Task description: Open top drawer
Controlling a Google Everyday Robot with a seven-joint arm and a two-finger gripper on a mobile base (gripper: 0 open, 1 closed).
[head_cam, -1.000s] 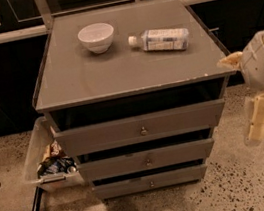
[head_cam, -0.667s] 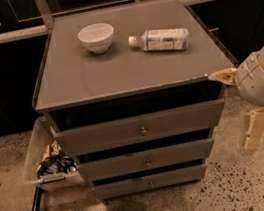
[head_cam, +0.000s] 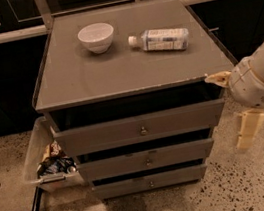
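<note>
The top drawer (head_cam: 141,127) is the widest grey front of three, with a small round metal knob (head_cam: 143,131) at its centre. A dark gap shows between it and the cabinet top. My gripper (head_cam: 232,105) is at the cabinet's right front corner, to the right of the drawer front and apart from the knob. It is open and empty. One cream finger (head_cam: 217,78) points left at the tabletop's corner. The other finger (head_cam: 248,130) hangs down beside the drawer's right end.
A white bowl (head_cam: 96,36) and a lying plastic bottle (head_cam: 161,39) rest on the cabinet top (head_cam: 91,74). Two shorter drawer fronts (head_cam: 146,159) sit below. A clear bin of snack packets (head_cam: 50,160) stands against the cabinet's left side. The floor is speckled.
My gripper has moved left and slightly down, closer to the cabinet's right front corner. The drawers, bowl and bottle have not moved.
</note>
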